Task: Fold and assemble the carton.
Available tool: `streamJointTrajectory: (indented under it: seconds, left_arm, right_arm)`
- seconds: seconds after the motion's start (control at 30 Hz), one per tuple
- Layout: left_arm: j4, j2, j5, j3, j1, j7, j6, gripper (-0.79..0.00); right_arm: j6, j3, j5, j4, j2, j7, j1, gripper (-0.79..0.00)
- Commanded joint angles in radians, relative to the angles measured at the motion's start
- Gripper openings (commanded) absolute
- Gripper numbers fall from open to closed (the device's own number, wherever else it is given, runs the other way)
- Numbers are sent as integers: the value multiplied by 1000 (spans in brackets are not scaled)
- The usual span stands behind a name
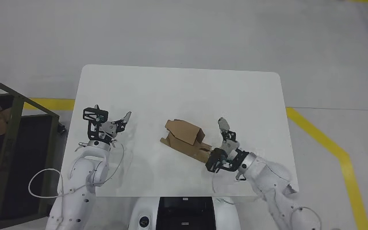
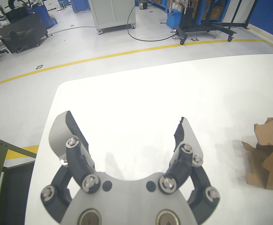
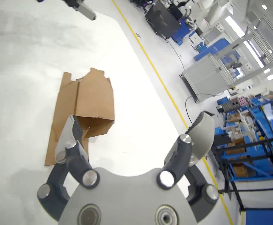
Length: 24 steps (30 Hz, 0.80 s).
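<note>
Over the table, right beside the carton, the right gripper (image 1: 218, 141) (image 3: 138, 119) spreads its fingers wide and holds nothing. One finger (image 3: 73, 127) stands at the open end of the carton (image 1: 184, 135) (image 2: 259, 162) (image 3: 93, 98); whether it touches the cardboard cannot be told. The other finger points off over bare tabletop.

The brown carton lies on the table just in front of its middle, half formed. One part is raised into a hollow sleeve, and a flat panel with notched flaps lies beneath and beside it.

Well apart from the carton, over the table's left side, the left gripper (image 1: 112, 113) (image 2: 125, 118) (image 3: 85, 12) hangs with its fingers also wide apart and empty, their ribbed black pads (image 2: 77, 132) facing each other.

Beyond the table's far edge a yellow line (image 1: 322, 132) (image 2: 106, 56) (image 3: 153, 68) crosses the pale grey floor. A dark green frame (image 1: 17, 144) (image 2: 12, 162) stands off the table's left edge.
</note>
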Motion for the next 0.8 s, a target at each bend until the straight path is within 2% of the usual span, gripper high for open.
streamJointTrajectory:
  seconds: [0.0,0.07,0.77]
  left_arm:
    - [0,0,0,0,0,0,0,0]
    - [0,0,0,0,0,0,0,0]
    - [0,0,0,0,0,0,0,0]
  right_arm:
    - [-10,-34,-55,-4,-2,48,13,0]
    - [-15,-58,-75,-2,-5,89,28,0]
    - [-15,-58,-75,-2,-5,89,28,0]
